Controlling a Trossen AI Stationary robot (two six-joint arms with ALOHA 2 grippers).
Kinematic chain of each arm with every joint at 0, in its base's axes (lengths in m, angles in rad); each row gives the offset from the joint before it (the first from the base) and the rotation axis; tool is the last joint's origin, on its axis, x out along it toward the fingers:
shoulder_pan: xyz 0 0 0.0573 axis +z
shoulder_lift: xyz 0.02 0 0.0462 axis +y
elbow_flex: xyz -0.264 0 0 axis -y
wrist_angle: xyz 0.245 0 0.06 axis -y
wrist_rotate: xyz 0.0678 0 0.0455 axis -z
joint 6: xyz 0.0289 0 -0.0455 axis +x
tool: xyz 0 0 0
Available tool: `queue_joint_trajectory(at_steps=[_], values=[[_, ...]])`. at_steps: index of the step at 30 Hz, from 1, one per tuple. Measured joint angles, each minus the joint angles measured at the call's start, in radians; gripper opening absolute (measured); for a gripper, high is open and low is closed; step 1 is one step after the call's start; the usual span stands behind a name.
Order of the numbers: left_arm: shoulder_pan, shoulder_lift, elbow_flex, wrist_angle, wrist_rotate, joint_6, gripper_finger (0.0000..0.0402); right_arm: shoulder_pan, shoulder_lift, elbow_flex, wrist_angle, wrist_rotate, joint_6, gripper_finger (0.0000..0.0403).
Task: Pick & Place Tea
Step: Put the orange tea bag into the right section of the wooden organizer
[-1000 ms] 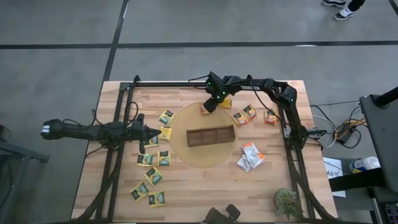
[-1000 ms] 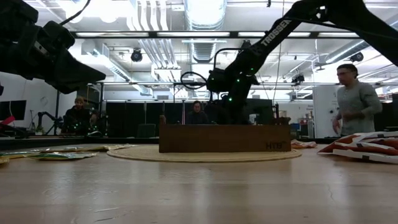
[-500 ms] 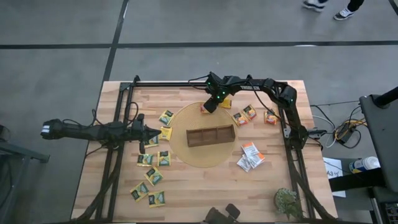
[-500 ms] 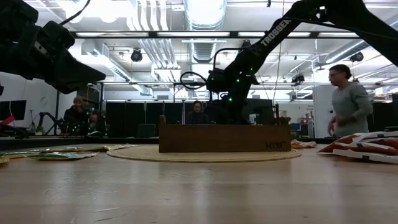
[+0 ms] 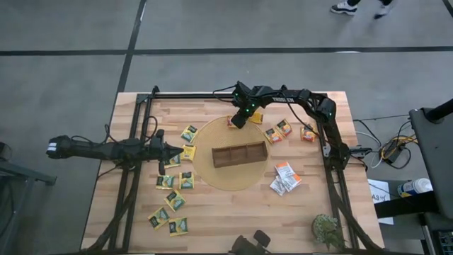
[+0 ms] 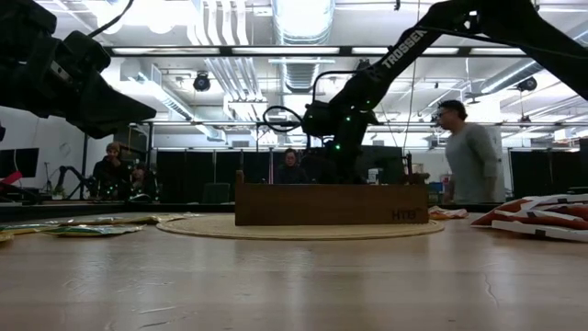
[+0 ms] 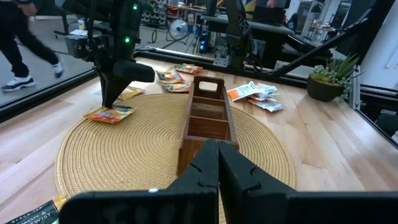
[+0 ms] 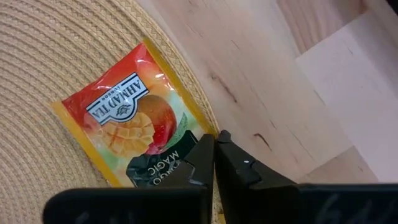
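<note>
Wooden table (image 5: 226, 219) carries a round woven mat (image 5: 205, 173) at centre, with the brown three-compartment tray (image 5: 239, 154) on it. Tea packets (image 5: 173, 200) lie scattered on the table to the left and right of the mat. Left gripper (image 5: 179, 149) hangs at the mat's left edge, fingers together, nothing between them. Right gripper (image 8: 213, 146) is down at the mat's far rim, fingers clamped on the corner of an orange mango tea packet (image 8: 127, 127) lying flat there.
</note>
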State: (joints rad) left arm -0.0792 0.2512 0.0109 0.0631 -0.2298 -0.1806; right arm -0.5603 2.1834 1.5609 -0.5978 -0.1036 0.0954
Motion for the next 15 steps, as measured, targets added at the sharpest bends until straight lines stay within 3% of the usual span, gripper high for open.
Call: queue_joint_trajectory(at_steps=[6,15], values=[[0.0,0.0,0.0,0.0,0.0,0.0,0.0,0.013,-0.021,0.001,-0.007,0.016,-0.027,0.0008],[0.0,0.0,0.0,0.0,0.0,0.0,0.0,0.077,-0.107,0.001,-0.029,0.146,-0.086,0.0008]])
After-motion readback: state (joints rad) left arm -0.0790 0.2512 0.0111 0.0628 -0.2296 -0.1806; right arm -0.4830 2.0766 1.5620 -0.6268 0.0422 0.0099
